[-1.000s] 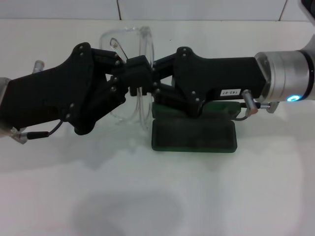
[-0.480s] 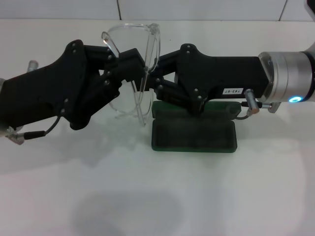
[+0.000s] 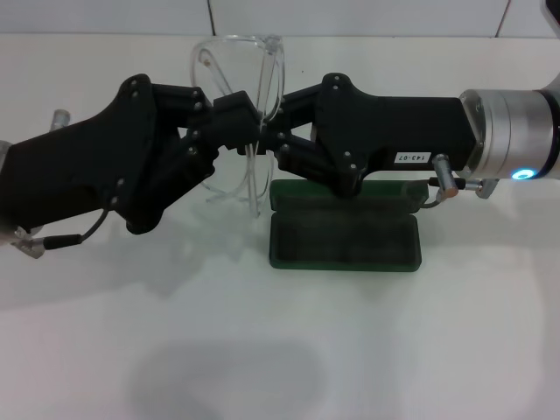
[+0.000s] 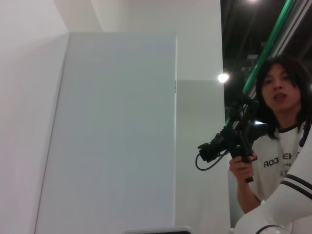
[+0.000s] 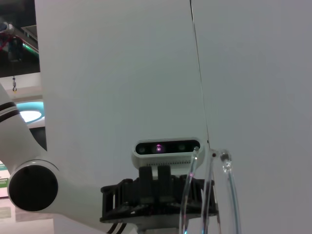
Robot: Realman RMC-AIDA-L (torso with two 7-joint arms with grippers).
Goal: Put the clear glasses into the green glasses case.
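Holding: clear glasses [image 3: 249, 114] aloft between left gripper [image 3: 238, 118] and right gripper [image 3: 278, 131], both closed on the frame.
Done: green glasses case [image 3: 346, 241] lies open on the white table [image 3: 289, 350].
Left: glasses not yet in the case, just beside it.
Room: white walls; a person [image 4: 273, 146] filming.

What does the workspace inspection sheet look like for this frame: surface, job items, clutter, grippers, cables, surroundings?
Surface: white table, bare in front.
Job's things: clear glasses held up between both grippers; green glasses case lying open on the table, nothing seen inside.
Clutter: nothing seen.
Grippers: left gripper and right gripper meet at the glasses, above and left of the case.
Cables: thin black cable at the left arm.
Surroundings: white wall panels; a person with a camera in the left wrist view.
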